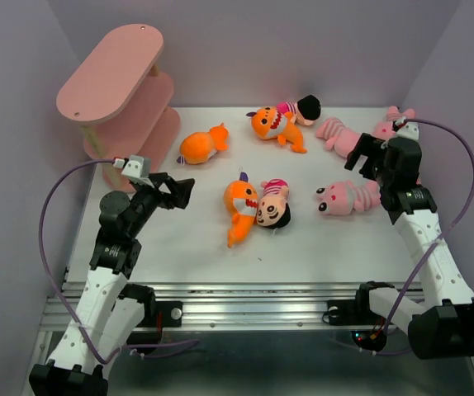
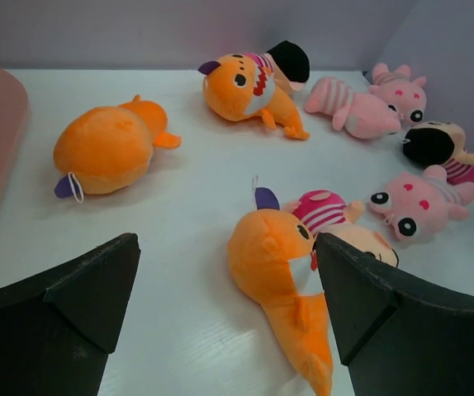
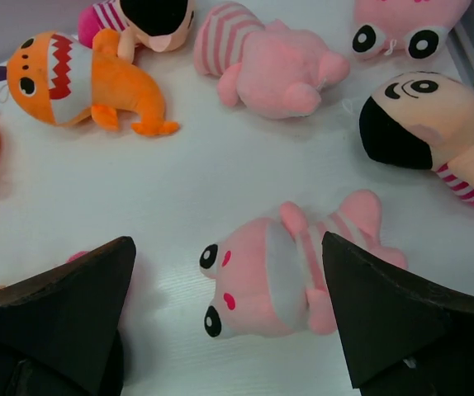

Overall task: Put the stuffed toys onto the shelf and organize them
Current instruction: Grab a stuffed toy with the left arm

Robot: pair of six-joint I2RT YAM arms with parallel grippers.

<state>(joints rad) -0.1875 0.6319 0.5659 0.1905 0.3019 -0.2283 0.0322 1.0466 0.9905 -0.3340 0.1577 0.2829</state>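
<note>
Black fingers of the left gripper (image 2: 225, 241) frame the left wrist view, spread wide with nothing between them. The right gripper (image 3: 227, 241) stands just as wide and empty. Just ahead of the left gripper, a little to its right, lies an orange toothy plush shark (image 2: 280, 268), long axis running near to far with the tail near. I judge the jaws as they stand would span its width. A black-haired plush doll in magenta stripes (image 2: 336, 216) touches its right side and could crowd that finger.

Under the right gripper lies a light pink striped plush animal (image 3: 280, 280), its length running from finger to finger, so that wrist would probably need turning.

All toys lie on the white table (image 1: 196, 247). No toy shows on the pink three-tier oval shelf (image 1: 109, 78) at the far left, and the left arm is nearer to it. Only the overhead view shows its tiers. The wrist views show a second black-haired doll (image 3: 435, 132), which the right arm hides overhead.
</note>
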